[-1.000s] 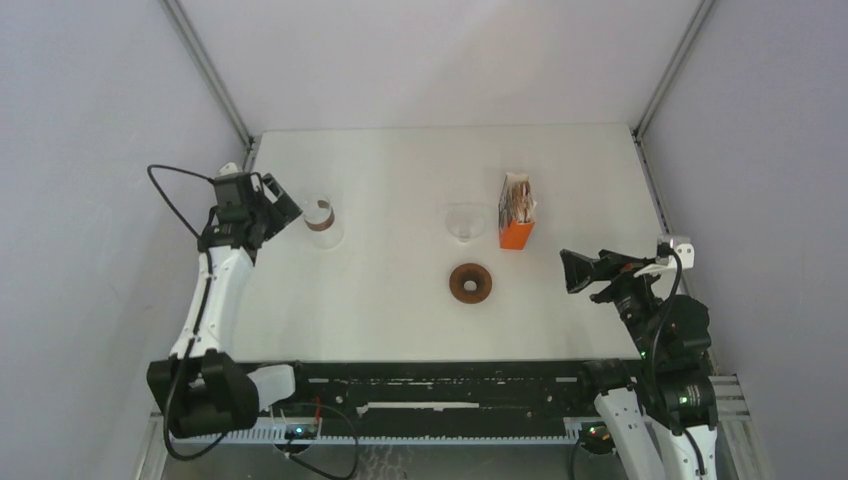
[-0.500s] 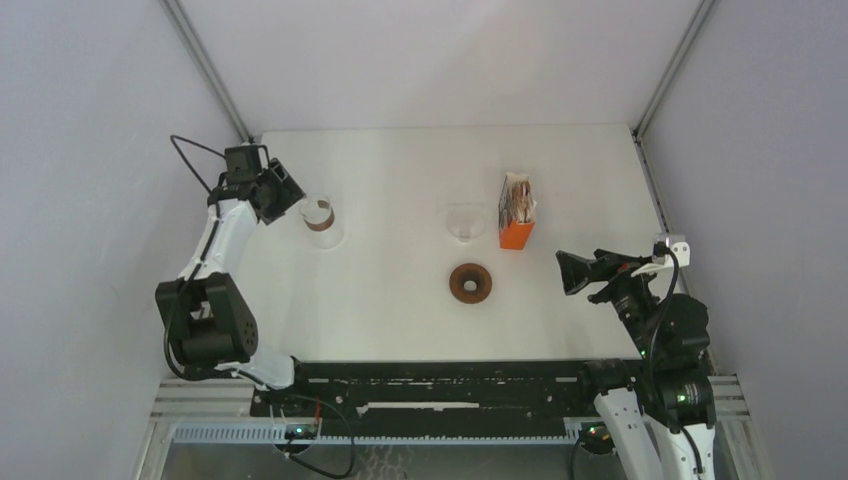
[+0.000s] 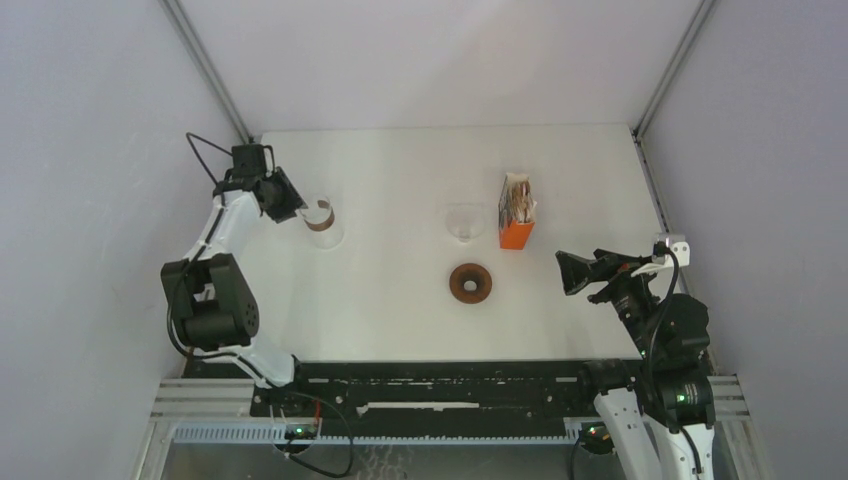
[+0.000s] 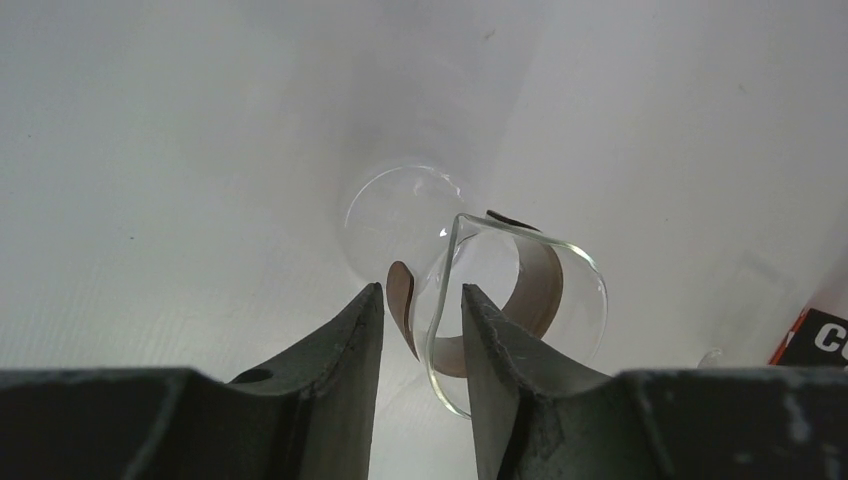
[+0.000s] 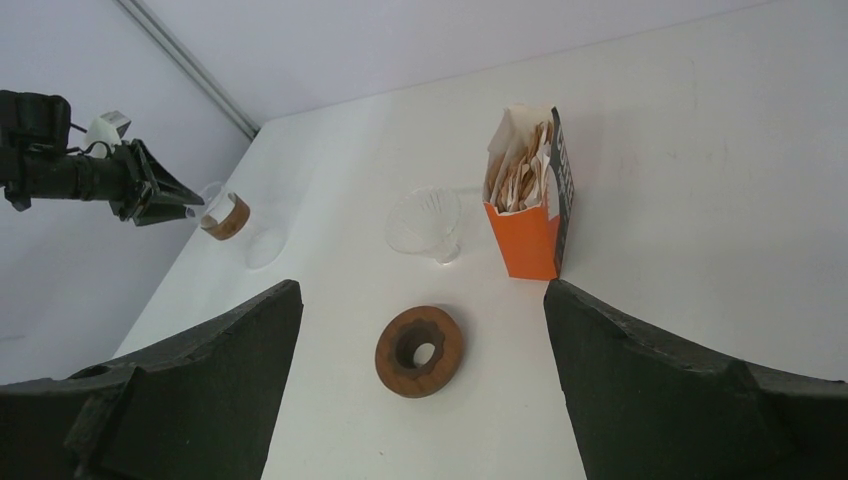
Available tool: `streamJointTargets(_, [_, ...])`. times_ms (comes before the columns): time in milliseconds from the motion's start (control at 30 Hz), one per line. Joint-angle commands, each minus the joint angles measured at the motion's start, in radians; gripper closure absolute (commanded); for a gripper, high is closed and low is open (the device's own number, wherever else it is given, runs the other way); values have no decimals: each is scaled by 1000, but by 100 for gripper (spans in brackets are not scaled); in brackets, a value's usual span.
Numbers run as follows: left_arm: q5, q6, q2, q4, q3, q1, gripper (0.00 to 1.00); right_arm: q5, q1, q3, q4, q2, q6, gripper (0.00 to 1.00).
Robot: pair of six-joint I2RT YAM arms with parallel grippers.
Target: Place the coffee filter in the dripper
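The dripper (image 3: 470,283) is a dark-brown ring with a central hole, lying flat on the white table just left of my right gripper. The right wrist view has the dripper (image 5: 419,351) just below the wide-open, empty right gripper (image 5: 420,290). From above, the right gripper (image 3: 565,272) hovers to the right of it. My left gripper (image 3: 296,206) is at the far left. In the left wrist view its narrowed jaws (image 4: 420,300) straddle the rim of a clear glass vessel with a brown collar (image 4: 535,290), with slim gaps on both sides. The coffee filter is in the orange box behind the dripper.
An orange box (image 3: 516,230) with brown-edged paper contents stands behind the dripper. A clear glass cone (image 3: 464,221) sits just left of it. The collared glass (image 3: 322,220) stands at the left. Grey walls enclose the table (image 3: 400,170) on three sides.
The left arm has folded back and swung its gripper onto the collared glass's rim, and its jaws have narrowed a lot. The right arm has hardly moved.
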Motion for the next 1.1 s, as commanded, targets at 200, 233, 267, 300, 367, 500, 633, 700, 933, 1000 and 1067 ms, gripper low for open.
streamJointTargets(200, [27, 83, 32, -69, 88, -17, 67, -3, -4, -5, 48, -5, -15, 0])
streamJointTargets(233, [22, 91, 34, -79, 91, -23, 68, -4, -3, -5, 48, -7, -15, 0])
streamJointTargets(267, [15, 100, 34, -87, 96, -29, 68, -2, -3, -6, 48, -8, -15, 0])
streamJointTargets(300, [9, 108, 35, -96, 100, -35, 68, -2, -4, -6, 48, -9, -15, 0])
streamJointTargets(367, [-3, 127, 37, -113, 110, -51, 68, -2, -3, -6, 48, -9, -15, 0])
streamJointTargets(500, [-25, 149, 49, -147, 125, -76, 71, -3, -1, -7, 45, -16, -15, 0])
streamJointTargets(633, [-35, 163, 47, -168, 133, -97, 79, -1, 1, -6, 42, -20, -15, 0])
streamJointTargets(700, [-42, 171, 42, -178, 137, -115, 82, -1, 1, -7, 42, -24, -15, 0])
streamJointTargets(933, [-14, 193, 15, -206, 147, -180, 92, 7, -1, -6, 40, -45, -16, 0])
streamJointTargets(1000, [-15, 196, 6, -218, 152, -210, 94, 6, -1, -7, 39, -46, -16, 0])
streamJointTargets(1067, [-23, 200, -4, -224, 156, -255, 96, 2, -1, -7, 40, -45, -16, 0])
